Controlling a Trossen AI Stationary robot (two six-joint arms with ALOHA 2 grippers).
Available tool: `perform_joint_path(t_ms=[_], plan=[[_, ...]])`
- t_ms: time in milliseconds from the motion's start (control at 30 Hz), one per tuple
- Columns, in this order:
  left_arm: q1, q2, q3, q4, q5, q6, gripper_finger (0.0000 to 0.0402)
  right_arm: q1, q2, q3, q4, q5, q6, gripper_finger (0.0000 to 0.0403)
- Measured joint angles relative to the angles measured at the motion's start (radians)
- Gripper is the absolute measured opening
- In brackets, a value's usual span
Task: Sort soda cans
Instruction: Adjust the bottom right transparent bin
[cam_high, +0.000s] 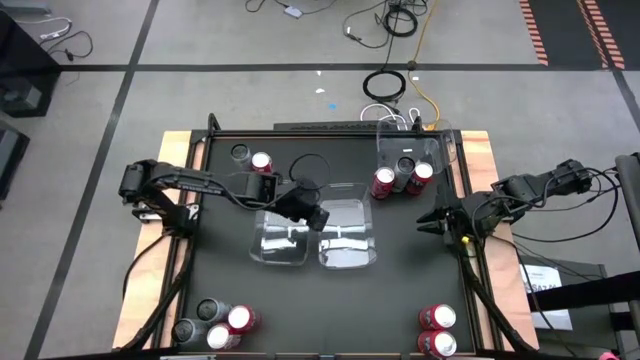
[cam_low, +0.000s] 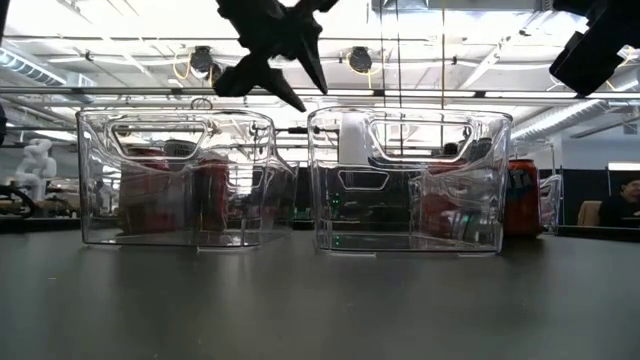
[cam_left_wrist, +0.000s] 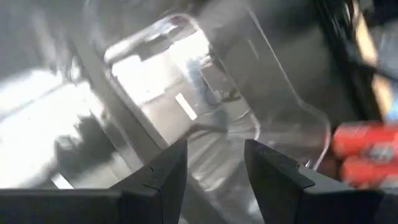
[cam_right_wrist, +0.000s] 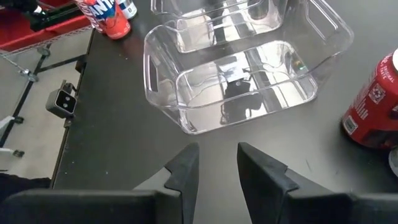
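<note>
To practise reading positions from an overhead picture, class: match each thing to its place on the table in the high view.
Things:
1. left gripper
2. right gripper
3. pair of red cans
4. four mixed cans

Places:
A. lower left corner of the table
B. over the two middle trays
C. lower right corner
D. by the right edge, beside the trays

Pairs: 1-B, 2-D, 3-C, 4-A
</note>
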Motion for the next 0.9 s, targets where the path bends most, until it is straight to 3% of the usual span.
perform_joint_path(t_ms=[67,233,300,500,700,900], plan=[[0.000,0.000,0.000,0.004,0.001,0.098,0.0170,0.000,0.001,0.000,0.009,0.001,0.022,0.0100],[-0.003,0.000,0.000,0.010,0.027,0.099,0.0170,0.000,0.022,0.000,0.011,0.005,0.137,0.0099],[-0.007,0.000,0.000,0.028,0.027,0.164,0.0170,0.000,0.037,0.000,0.013,0.027,0.161,0.0092],[-0.031,-0.026,-0.001,0.139,0.024,0.438,0.0170,0.000,0.094,0.000,0.075,0.051,0.184,0.0019],[-0.036,-0.144,-0.040,0.124,-0.025,0.613,0.0170,0.000,0.166,0.014,0.126,0.052,0.248,0.0005],[-0.011,-0.336,-0.153,0.133,-0.045,0.700,0.0170,-0.004,0.272,0.101,-0.025,0.056,0.397,0.0001]])
